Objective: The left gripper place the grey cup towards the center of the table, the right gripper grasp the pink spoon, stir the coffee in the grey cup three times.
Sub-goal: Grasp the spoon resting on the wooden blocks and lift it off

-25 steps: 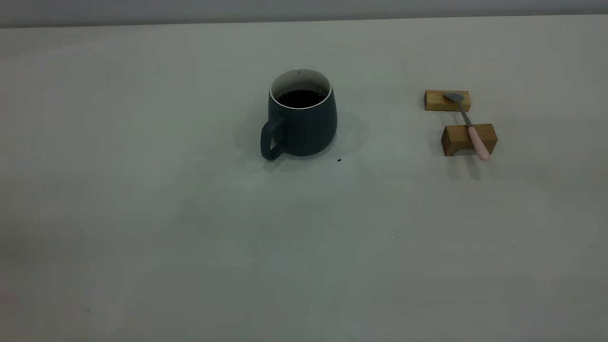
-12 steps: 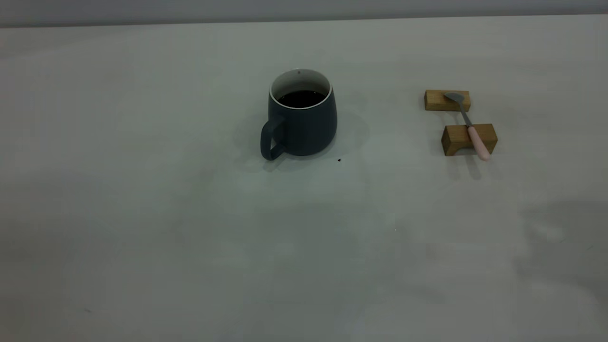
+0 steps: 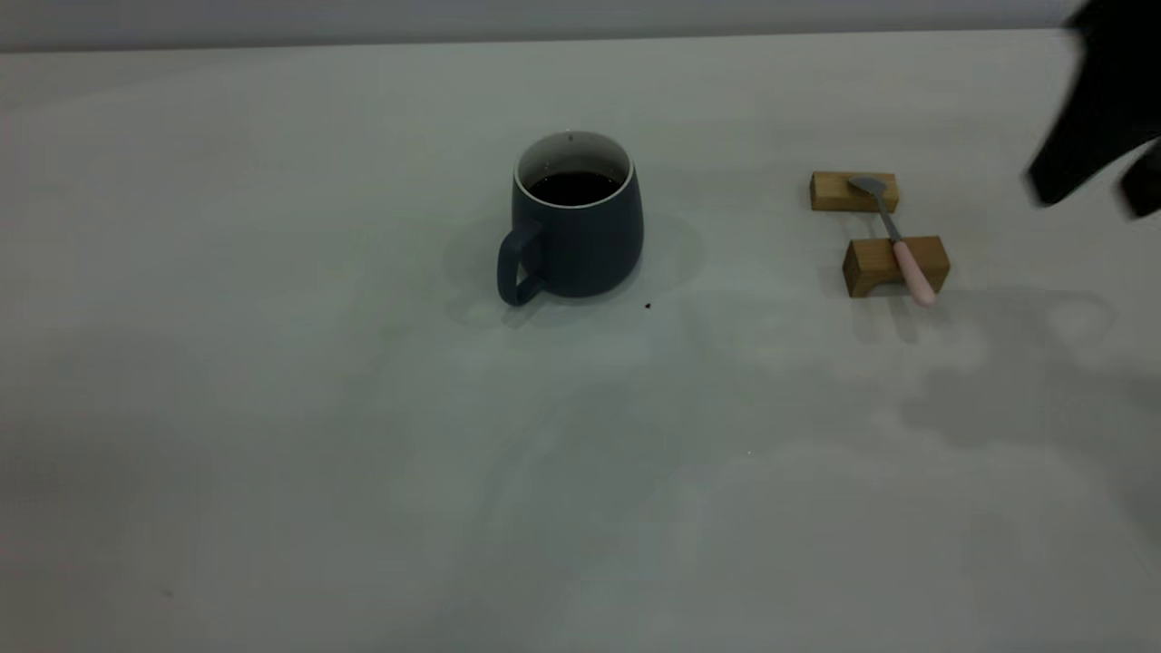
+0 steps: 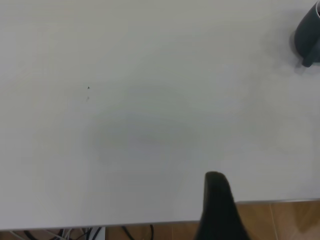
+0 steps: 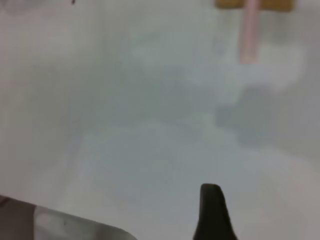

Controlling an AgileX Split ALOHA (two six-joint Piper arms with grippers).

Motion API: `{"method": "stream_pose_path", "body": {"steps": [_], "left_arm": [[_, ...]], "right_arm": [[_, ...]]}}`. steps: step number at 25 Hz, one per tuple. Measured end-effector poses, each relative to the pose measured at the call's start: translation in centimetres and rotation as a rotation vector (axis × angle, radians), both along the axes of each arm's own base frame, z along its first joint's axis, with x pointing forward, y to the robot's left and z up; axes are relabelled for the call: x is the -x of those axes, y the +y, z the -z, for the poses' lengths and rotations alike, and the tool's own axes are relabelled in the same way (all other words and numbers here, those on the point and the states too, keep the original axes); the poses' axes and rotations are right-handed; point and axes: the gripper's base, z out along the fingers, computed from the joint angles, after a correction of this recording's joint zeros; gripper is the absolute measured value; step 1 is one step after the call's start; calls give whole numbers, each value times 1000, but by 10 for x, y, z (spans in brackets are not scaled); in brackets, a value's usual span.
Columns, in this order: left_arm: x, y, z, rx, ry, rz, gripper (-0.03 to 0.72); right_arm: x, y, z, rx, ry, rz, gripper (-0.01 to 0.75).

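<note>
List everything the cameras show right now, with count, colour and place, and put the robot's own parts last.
grey cup: one, dark slate grey with a white inside, upright near the table's middle, handle toward the camera and left.
coffee: black, inside the cup.
pink spoon: one, pink handle and grey metal bowl, lying across the two wooden blocks, right of the cup.
wooden blocks: two, light brown, one behind the other, right of the cup.
black speck: one, on the table just in front of the cup.
table: one, pale grey-white.
right claw: black, at the exterior view's upper right edge, above the table, right of the spoon.
left claw: black, over the table edge, far from the cup.
</note>
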Motion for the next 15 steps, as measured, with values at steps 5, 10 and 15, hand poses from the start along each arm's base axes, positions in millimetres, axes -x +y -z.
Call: {"method": "stream_pose_path", "body": {"steps": [5, 10, 15], "left_arm": [[0, 0, 0, 0, 0, 0, 569], [0, 0, 0, 0, 0, 0, 569], [0, 0, 0, 0, 0, 0, 569]], "right_arm": [[-33, 27, 37, 4, 82, -54, 566], [-61, 31, 63, 33, 110, -54, 566], [-79, 33, 87, 38, 142, -60, 566]]}}
